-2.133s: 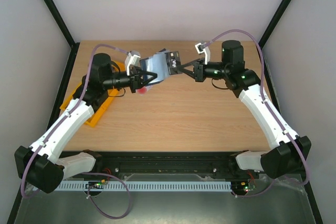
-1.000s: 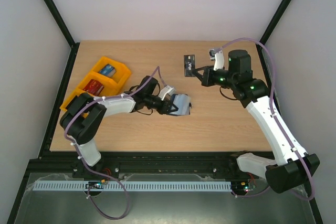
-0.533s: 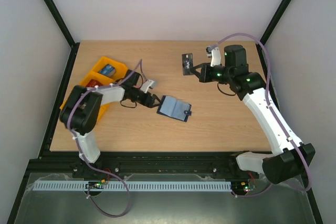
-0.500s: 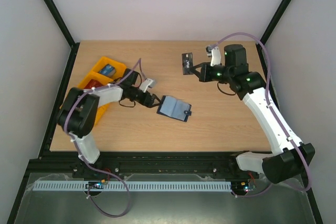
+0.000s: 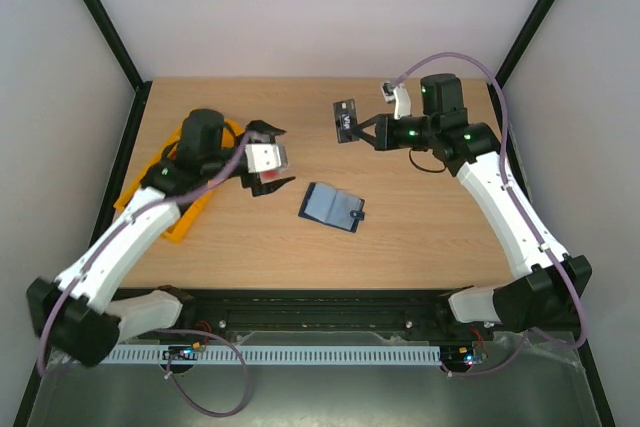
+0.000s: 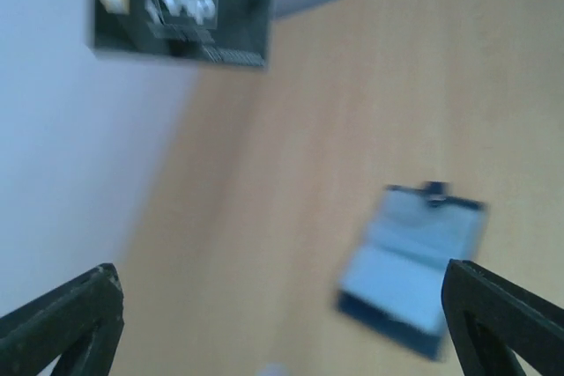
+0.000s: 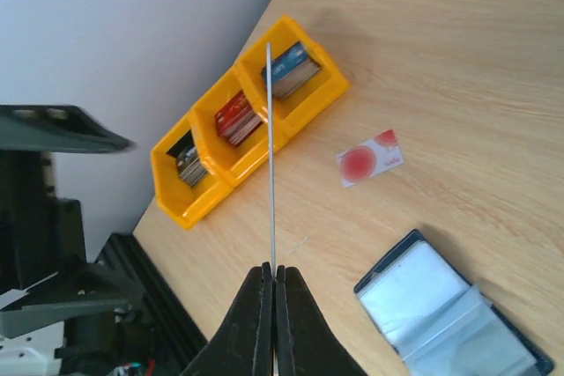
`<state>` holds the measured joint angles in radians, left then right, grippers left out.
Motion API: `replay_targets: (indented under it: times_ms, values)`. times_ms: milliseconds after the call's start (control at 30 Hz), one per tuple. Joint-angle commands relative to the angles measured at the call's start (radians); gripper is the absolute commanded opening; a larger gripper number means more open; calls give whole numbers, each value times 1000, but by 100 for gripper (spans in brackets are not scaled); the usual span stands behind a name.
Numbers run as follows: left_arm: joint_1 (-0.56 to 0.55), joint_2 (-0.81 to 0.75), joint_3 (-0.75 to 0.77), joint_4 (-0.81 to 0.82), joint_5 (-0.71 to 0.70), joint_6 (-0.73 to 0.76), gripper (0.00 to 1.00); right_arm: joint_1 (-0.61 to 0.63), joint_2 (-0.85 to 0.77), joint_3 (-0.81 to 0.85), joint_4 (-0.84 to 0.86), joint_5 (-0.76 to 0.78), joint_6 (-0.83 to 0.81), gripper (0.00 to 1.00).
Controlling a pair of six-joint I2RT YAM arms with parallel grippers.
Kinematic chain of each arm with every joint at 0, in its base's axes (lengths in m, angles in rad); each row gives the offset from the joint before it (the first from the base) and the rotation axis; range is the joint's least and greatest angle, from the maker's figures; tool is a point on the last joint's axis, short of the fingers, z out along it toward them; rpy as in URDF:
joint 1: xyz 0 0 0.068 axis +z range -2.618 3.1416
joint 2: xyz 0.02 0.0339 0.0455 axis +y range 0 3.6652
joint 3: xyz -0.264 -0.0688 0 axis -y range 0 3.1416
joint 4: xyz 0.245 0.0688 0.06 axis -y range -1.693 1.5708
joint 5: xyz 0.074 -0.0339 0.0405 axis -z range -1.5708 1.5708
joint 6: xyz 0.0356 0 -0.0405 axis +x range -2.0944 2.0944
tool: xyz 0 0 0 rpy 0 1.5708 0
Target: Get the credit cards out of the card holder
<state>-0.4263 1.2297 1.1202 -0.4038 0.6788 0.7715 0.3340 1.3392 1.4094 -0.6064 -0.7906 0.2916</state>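
Observation:
The card holder [image 5: 333, 207] lies open on the table, light blue inside up, also in the right wrist view [image 7: 449, 310] and blurred in the left wrist view [image 6: 410, 270]. My right gripper [image 5: 362, 130] hangs above the table's far middle, shut on the dark grey "VIP" credit card [image 5: 345, 119], which shows edge-on [image 7: 270, 156] between its fingers [image 7: 273, 275]. The white credit card with the red mark [image 7: 370, 159] lies flat left of the holder, partly hidden under my left gripper [image 5: 285, 157]. That gripper hangs open and empty, left of the holder, its fingertips [image 6: 62, 314] far apart.
An orange three-compartment tray [image 5: 190, 209] with stacks of cards stands at the table's left edge, also seen in the right wrist view [image 7: 207, 195]. Black frame posts rise at the table's back corners.
My left gripper has opened and let go of the card holder, which now lies open on the table. The left arm has lifted and drawn back left. The right gripper has carried the VIP card slightly left.

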Motion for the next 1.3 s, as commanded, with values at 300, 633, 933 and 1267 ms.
replay_targets:
  times_ms: [300,633,933,1267]
  values:
    - [-153,-223,-596,1442,-329,1035,99,155,13,14,48,-216,78,2]
    - [-183,-197,-586,1459,-361,1079,63,265,65,22,114,-212,116,2]
    - [-187,-217,-581,1380,-361,1083,25,273,84,34,142,-221,130,2]
    - [-236,-286,-451,676,-775,957,2,207,72,74,51,158,104,73]
